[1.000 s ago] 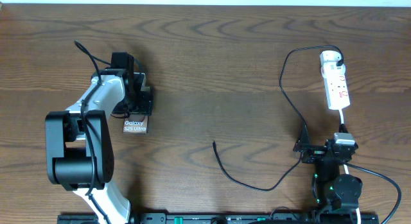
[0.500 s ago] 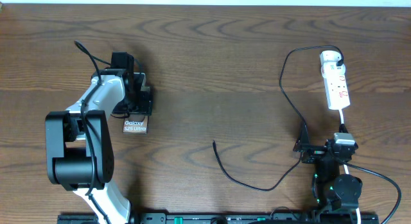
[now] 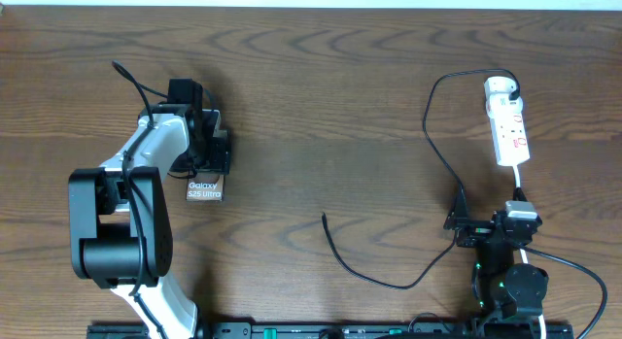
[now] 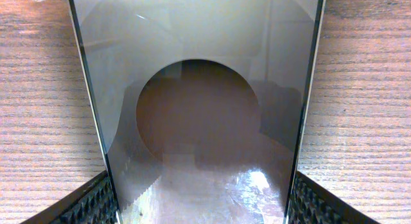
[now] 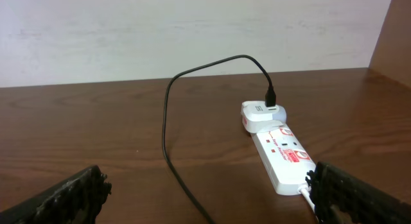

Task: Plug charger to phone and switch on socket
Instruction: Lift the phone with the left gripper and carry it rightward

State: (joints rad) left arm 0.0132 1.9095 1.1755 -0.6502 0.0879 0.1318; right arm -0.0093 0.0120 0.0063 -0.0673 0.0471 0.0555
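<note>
The left end effector (image 4: 202, 201) pinched the phone (image 4: 192, 121) by its edges on the table (image 3: 321, 106), the right end effector (image 3: 457, 222) spread empty, while the charger (image 3: 374, 279) lay loose between them, its tip liable to skid if grasped carelessly.

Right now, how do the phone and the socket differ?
Look: the phone is a glossy dark slab; the socket is a narrow white strip with red marks. Contact: the left gripper clamps the phone's edges; no gripper touches the socket. Cable: the charger is plugged into the socket, but its free tip lies on the table, away from the phone. Both rest on the wooden table.
</note>
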